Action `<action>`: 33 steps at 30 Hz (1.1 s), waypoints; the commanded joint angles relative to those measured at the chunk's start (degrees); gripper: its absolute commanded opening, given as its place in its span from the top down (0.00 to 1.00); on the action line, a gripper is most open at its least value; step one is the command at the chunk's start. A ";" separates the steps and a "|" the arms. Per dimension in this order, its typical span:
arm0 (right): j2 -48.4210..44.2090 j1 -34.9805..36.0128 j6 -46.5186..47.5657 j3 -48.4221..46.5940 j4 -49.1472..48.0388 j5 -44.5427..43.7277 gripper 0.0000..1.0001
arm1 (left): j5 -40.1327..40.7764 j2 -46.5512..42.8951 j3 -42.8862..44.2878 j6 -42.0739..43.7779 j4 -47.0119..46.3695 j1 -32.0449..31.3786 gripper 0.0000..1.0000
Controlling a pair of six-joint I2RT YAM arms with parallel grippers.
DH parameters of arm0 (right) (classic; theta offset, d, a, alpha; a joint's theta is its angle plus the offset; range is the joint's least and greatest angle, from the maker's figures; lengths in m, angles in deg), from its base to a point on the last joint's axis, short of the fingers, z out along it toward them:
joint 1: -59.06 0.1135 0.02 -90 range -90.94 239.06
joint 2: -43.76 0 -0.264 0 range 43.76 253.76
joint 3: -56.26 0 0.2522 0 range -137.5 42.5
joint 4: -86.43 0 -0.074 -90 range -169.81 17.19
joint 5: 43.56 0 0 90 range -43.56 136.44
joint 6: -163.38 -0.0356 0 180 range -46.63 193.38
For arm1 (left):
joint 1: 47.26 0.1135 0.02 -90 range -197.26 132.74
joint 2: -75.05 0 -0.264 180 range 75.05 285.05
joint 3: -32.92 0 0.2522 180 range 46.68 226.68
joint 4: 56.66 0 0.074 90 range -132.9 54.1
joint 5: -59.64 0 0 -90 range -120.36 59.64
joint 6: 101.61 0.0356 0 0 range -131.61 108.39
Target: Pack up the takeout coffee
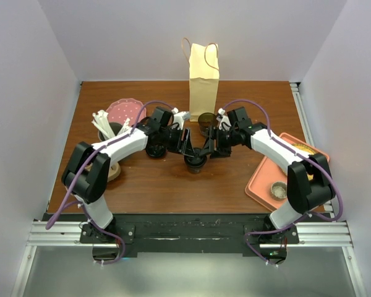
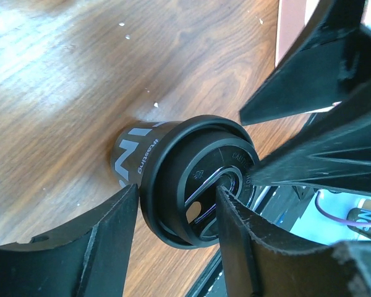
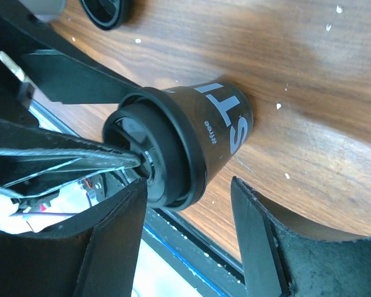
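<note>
Wooden table [image 1: 161,185] bears the takeout coffee [image 1: 195,163] upright, lid upward.

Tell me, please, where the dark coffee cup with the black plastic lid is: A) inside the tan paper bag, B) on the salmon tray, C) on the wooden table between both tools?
C: the dark lidded cup stands on the wooden table, flanked by the left tool and right tool.
</note>
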 commanded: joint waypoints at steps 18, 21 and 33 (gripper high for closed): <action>3.22 -2.78 0.29 14.87 -16.60 6.89 0.76 | 6.14 1.33 -1.74 1.36 1.35 -2.00 0.49; 3.13 -4.10 0.29 16.89 -18.98 8.21 0.76 | 6.84 1.33 -1.74 1.45 2.23 -2.00 0.49; -2.23 -6.83 -0.41 10.40 -13.88 10.76 0.51 | 9.74 2.47 -2.53 2.85 4.08 -2.00 0.50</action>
